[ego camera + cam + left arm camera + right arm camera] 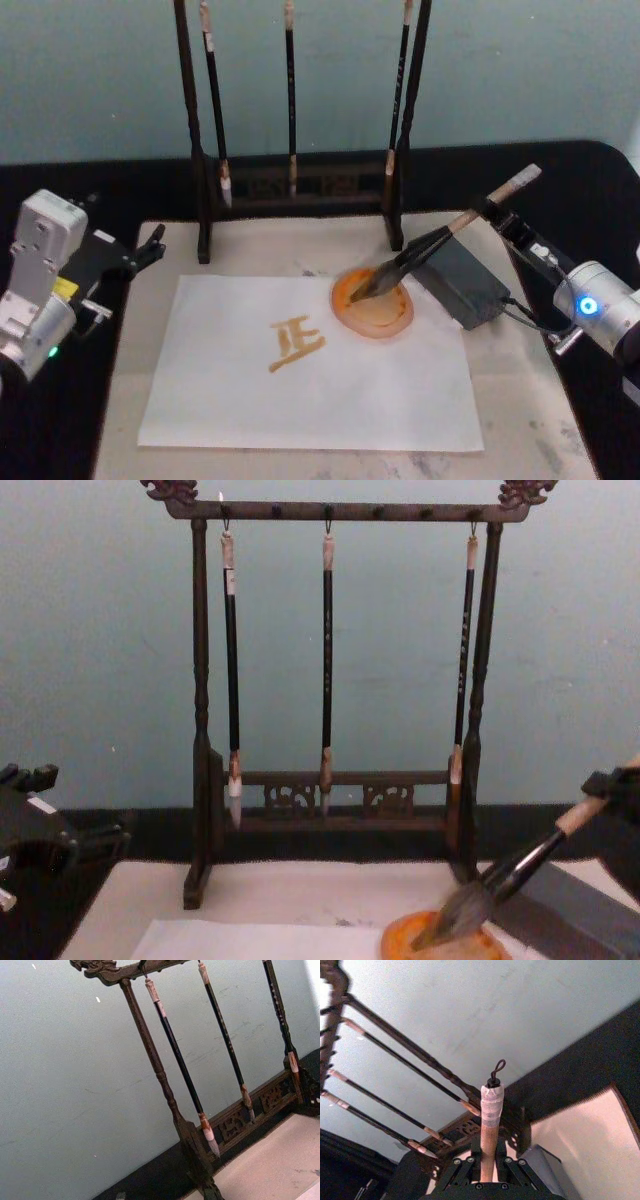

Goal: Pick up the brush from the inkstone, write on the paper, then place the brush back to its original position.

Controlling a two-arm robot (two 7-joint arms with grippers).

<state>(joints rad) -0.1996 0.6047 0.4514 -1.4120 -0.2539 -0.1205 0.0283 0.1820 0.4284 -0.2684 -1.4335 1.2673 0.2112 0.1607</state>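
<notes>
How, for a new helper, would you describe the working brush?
Find the tall rack at the back. Before its right post sits an orange dish. The brush, held by the right gripper, leans in it: thick, bushy, unlike the thin brushes hanging.

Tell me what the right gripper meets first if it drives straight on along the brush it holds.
The right gripper, shut on the brush, points roughly level, the brush slanting down toward the orange dish. The bristles, now at the dish, would press in first; the grey block under the shaft looks close too, depth unclear.
</notes>
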